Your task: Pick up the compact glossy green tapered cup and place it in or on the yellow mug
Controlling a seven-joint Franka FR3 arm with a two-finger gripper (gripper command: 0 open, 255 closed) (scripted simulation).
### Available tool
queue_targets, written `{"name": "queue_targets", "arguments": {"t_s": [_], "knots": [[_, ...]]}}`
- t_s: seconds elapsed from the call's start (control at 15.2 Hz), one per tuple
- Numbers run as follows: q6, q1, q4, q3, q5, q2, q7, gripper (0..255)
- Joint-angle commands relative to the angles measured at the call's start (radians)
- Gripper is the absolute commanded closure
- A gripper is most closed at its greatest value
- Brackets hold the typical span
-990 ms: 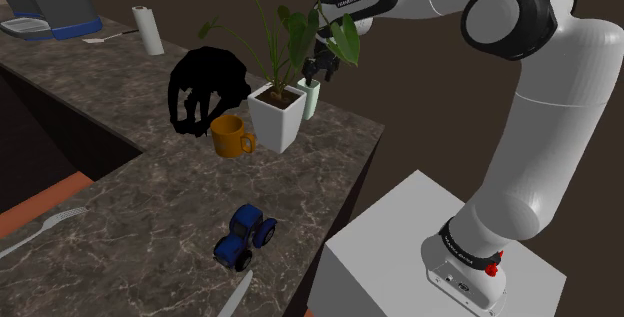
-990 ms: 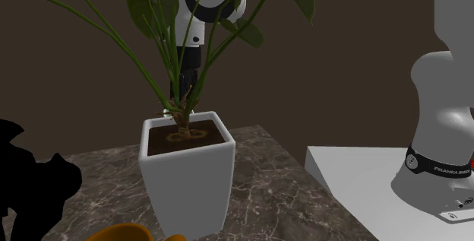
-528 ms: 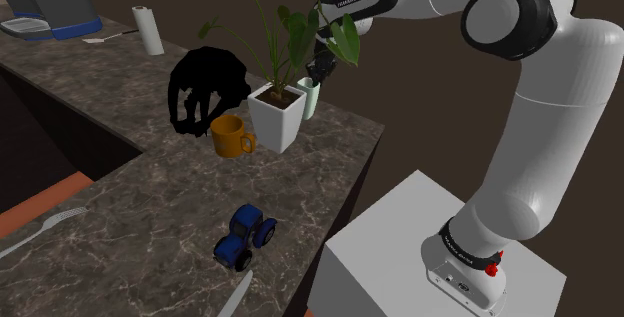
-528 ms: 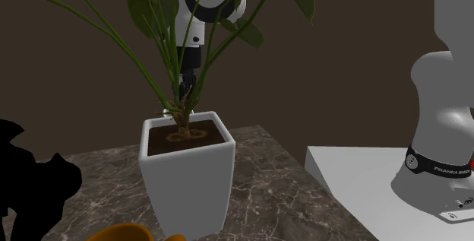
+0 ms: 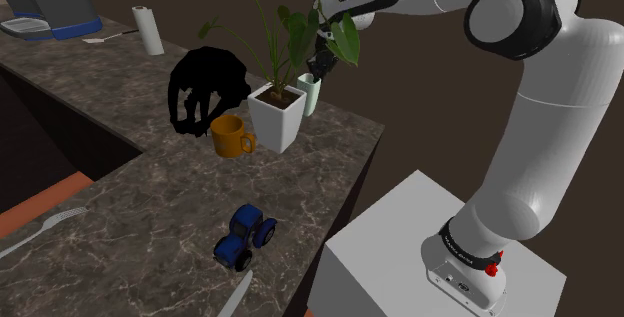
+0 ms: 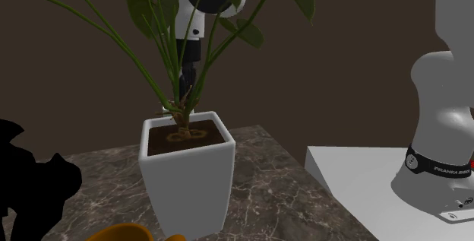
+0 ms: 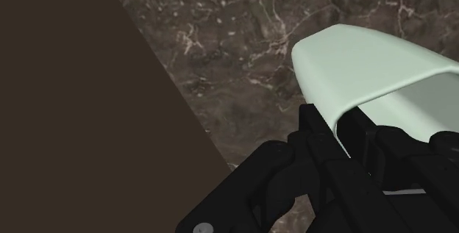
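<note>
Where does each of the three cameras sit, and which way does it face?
Shoulder view: beside and a little behind the stand, looking down over the marble counter; the white arm shows, reaching to the tool.
Second exterior view: low over the counter, close to the white planter, facing the brown wall; the arm's base shows at its right, the tool behind the plant.
Wrist view: on the hand, looking along the tool at the pale green cup it clasps.
Shared: both exterior views show the planter and the tool.

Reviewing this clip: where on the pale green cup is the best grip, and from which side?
Probably the rim wall, from above: the pale green cup opens upward, and the white planter stands close beside it, crowding a sideways approach.
</note>
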Motion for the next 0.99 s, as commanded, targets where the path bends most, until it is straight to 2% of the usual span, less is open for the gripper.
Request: {"name": "queue_targets", "arguments": {"t_s": [0.0,0.92], "knots": [[-0.023,0.002,0.016,0.0,-0.002,-0.008,0.005,255],[-0.198,0.001,0.157,-0.003,-0.011,-0.042,0.018,255]]}}
